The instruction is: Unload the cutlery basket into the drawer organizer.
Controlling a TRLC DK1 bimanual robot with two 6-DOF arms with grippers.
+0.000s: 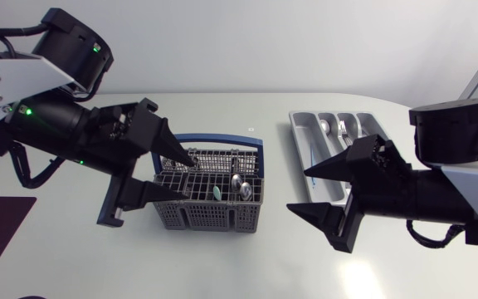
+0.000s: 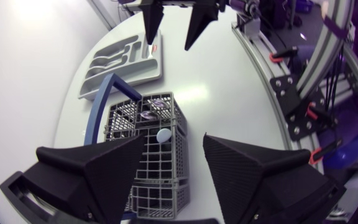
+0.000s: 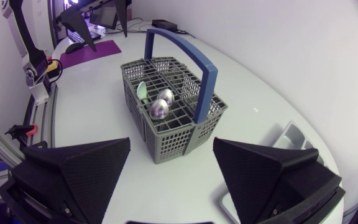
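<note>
A grey cutlery basket [image 1: 214, 218] with a blue handle [image 3: 185, 56] stood mid-table, with two metal spoons [image 1: 239, 186] and a pale green utensil [image 1: 217, 193] in its compartments. Bare white table [image 1: 222, 266] lay open in front of the basket. The left gripper [image 1: 185, 177] hung wide open and empty over the basket's left end. The right gripper [image 1: 299, 189], open even wider and empty, hovered just right of the basket, and the grey drawer organizer [image 1: 301, 141], holding some cutlery, lay farther right by the table's curved edge.

A robotics lab rather than a kitchen: the left arm [image 1: 7, 79] and right arm [image 1: 455, 133], grey links with black joints, hang over a plain white table [image 1: 222, 266], where a basket [image 1: 210, 214] and an organizer [image 1: 299, 134] sit as loose household pieces
</note>
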